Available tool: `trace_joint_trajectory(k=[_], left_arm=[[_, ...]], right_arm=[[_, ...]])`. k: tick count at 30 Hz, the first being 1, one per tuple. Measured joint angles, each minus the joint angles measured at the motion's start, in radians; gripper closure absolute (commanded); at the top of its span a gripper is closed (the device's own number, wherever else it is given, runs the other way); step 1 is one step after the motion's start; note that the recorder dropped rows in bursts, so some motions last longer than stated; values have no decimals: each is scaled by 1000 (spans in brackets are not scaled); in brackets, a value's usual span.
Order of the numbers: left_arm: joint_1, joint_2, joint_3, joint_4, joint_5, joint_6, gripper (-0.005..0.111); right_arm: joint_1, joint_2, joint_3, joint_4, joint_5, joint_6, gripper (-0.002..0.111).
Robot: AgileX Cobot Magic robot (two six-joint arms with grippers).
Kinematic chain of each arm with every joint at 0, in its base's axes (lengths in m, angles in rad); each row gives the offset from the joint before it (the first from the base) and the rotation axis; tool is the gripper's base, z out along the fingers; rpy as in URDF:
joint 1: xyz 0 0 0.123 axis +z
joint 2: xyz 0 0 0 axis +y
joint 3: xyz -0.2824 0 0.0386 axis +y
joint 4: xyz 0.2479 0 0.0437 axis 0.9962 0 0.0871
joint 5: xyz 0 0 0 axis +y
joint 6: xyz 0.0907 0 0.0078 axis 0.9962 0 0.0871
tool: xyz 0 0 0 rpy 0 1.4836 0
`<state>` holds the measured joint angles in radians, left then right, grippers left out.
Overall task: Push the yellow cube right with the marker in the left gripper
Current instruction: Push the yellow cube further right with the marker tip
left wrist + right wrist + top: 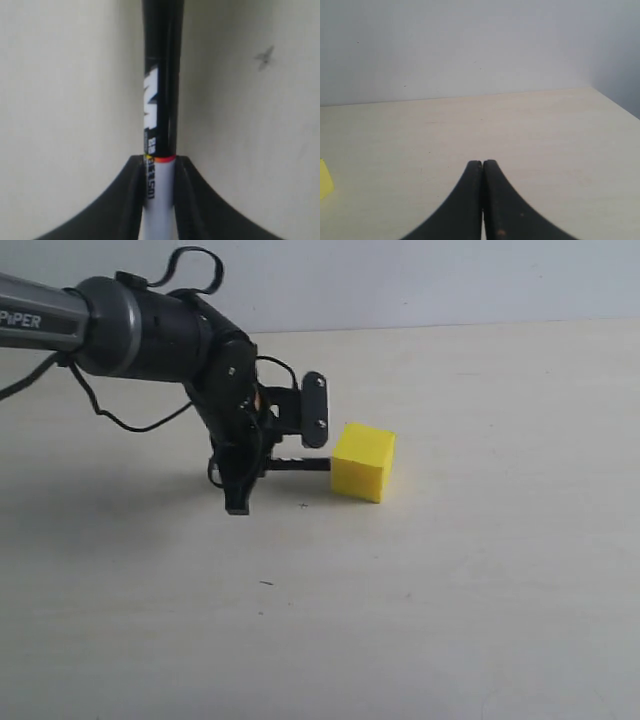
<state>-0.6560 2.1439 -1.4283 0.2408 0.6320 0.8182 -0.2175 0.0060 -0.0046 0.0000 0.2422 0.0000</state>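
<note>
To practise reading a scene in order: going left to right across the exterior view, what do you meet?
Grey-and-black robot arm → black left gripper → slim black-capped marker → bright yellow cube.

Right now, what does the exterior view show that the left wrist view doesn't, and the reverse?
Only the exterior view shows the yellow cube, the PiPER-marked arm, and the marker reaching toward the cube's left face; whether they touch is unclear. Only the left wrist view shows the marker's detail: white barrel, red band, and a black section with white print. Both show the marker clamped in the left end effector over the pale table.
</note>
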Motion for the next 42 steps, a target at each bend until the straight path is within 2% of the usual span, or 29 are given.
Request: trace_joint_trajectory(k=[4, 14, 17, 22, 26, 31, 36, 42], left_arm=[[-56, 2, -5, -17, 23, 14, 107], [-13, -24, -5, -16, 137, -11, 107], [-18, -24, -5, -16, 117, -18, 107], [-77, 3, -32, -16, 7, -35, 107], [-111, 23, -74, -11, 36, -67, 107], [-63, 23, -83, 31, 163, -125, 107], [-18, 18, -83, 40, 219, -168, 107], [-48, 16, -83, 40, 163, -184, 107]], right_arm=[[0, 0, 0, 0, 0, 0, 108], [0, 0, 0, 0, 0, 0, 108], [0, 0, 0, 0, 0, 0, 108], [0, 0, 0, 0, 0, 0, 108], [0, 0, 0, 0, 0, 0, 108], [0, 0, 0, 0, 0, 0, 108], [0, 0, 0, 0, 0, 0, 108], [0, 0, 0, 0, 0, 0, 108]])
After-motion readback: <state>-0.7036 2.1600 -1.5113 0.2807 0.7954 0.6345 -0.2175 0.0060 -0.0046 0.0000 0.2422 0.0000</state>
